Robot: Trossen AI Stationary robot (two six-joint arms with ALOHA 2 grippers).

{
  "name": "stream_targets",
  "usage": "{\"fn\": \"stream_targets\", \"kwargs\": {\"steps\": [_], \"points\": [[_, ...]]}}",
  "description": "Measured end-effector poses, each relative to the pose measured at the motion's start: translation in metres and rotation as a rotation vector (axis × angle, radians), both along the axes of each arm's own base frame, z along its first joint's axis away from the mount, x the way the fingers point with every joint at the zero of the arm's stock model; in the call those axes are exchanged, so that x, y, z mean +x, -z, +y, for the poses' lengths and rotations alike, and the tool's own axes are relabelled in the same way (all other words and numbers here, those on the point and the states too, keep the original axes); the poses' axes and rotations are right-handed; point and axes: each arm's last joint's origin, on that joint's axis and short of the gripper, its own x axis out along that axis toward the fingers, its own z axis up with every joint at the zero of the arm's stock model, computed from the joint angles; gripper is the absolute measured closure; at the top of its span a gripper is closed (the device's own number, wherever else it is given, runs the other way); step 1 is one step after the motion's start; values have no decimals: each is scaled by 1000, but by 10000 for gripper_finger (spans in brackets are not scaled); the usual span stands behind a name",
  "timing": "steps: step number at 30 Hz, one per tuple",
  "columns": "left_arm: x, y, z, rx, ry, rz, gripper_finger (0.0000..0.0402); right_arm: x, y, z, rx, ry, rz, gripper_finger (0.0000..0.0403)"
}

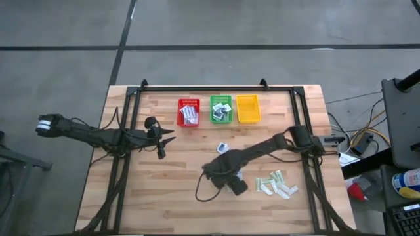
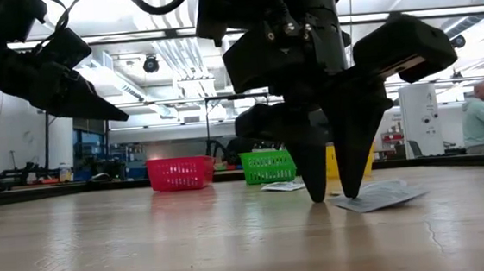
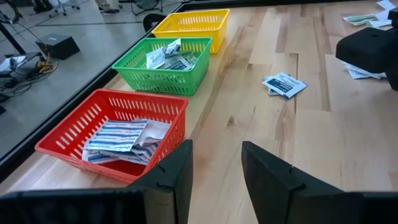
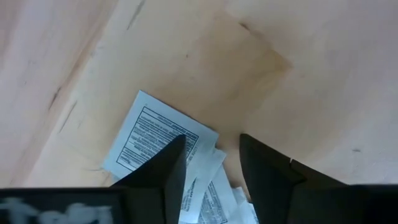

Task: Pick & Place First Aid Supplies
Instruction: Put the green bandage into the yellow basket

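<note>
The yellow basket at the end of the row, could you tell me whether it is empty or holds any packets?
Empty. In the high view the yellow basket shows only its bare floor, while the green basket and red basket hold packets.

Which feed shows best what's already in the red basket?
The left wrist view: the red basket sits close, with blue-striped white packets visible inside. The high view shows it from above, contents tiny. The low view shows only its side wall. The right wrist view misses it.

text: printed lines on white packet (image 4: 163, 142) | legibility: unreadable
</note>
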Motion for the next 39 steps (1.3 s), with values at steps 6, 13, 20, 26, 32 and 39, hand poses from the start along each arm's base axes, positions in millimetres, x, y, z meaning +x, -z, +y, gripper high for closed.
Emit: {"fn": "stream_targets", "kwargs": {"steps": [6, 13, 20, 26, 32, 39], "points": [[0, 0, 0, -2, -1, -1, 268, -1, 1, 3, -10, 30, 7, 281], [0, 0, 0, -2, -1, -1, 268, -3, 1, 8, -24, 25, 3, 316], [0, 0, 0, -2, -1, -1, 268, -3, 2, 9, -37, 36, -2, 351], [0, 0, 0, -2, -1, 0, 268, -3, 2, 9, -37, 54, 2, 376], [0, 0, 0, -2, -1, -1, 268, -3, 3, 9, -54, 64, -3, 394], [0, 0, 0, -2, 0, 0, 268, -1, 0, 8, -62, 81, -6, 395]]}}
